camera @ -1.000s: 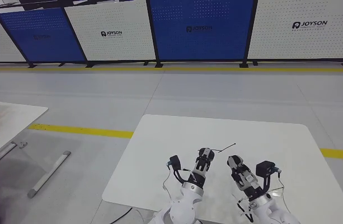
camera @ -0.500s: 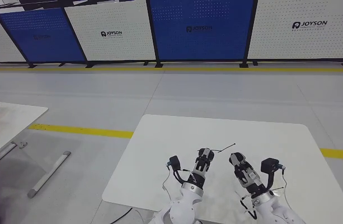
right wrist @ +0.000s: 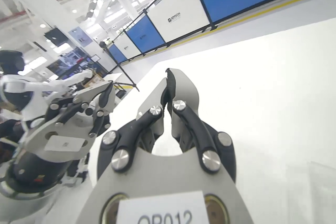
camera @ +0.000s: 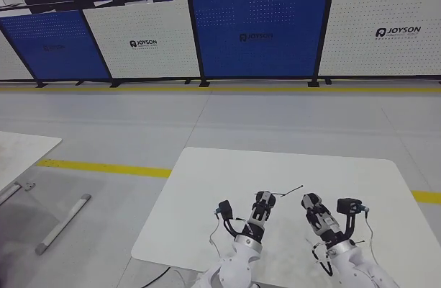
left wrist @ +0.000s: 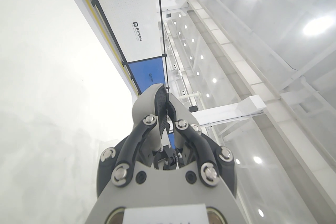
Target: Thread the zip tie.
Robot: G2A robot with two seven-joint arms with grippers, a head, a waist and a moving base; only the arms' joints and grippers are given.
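the desk (camera: 206, 223) is white, the zip tie (camera: 288, 190) black. the left hand (camera: 264, 196) and right hand (camera: 310, 199) are silver-grey with textured black pads (right wrist: 170, 82).

What we cannot make out
From above, the zip tie (camera: 288, 190) is too thin for us to find its head; its held end hides between the pads of the left gripper (camera: 265, 195), and anything pinched in the right gripper (camera: 308, 199) is too small to tell

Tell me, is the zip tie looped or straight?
Straight: the zip tie runs as one unlooped line from the shut left gripper, far end free.
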